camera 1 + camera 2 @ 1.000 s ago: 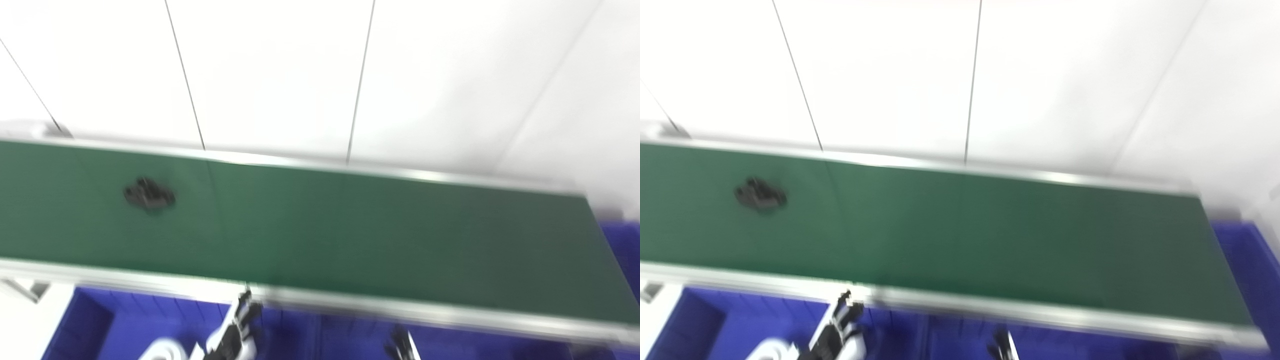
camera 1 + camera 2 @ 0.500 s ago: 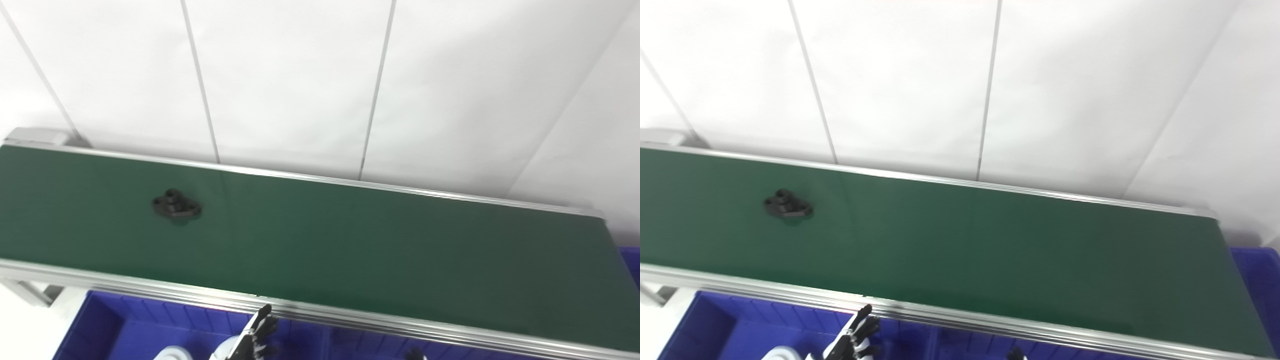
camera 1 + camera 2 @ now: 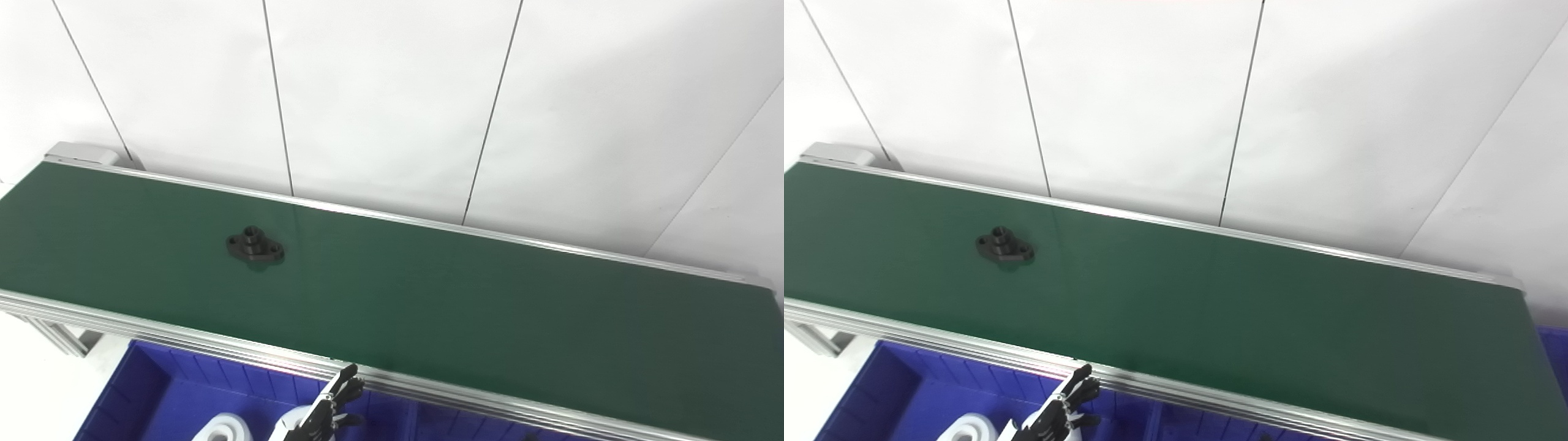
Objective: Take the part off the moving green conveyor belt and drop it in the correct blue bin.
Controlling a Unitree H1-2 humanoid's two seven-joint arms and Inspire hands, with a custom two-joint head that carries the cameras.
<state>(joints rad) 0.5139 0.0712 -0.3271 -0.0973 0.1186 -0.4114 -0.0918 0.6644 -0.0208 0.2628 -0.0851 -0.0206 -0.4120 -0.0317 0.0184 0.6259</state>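
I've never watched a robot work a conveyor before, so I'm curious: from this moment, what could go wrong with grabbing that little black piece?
1. The black part lies well up the green belt, while the left hand waits low over the blue bin; it might reach late and miss.
2. Rising, the fingers could catch the belt's metal rail.
3. The part has a raised collar on a low, flat base, so it may slip from the grasp.

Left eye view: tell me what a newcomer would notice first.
The green belt runs across the whole picture, slanting down to the right, in front of a white panelled wall. One small black part lies on its left portion, alone. At the bottom edge the left hand, fingers spread and holding nothing, hangs over a blue bin below the belt's near rail.
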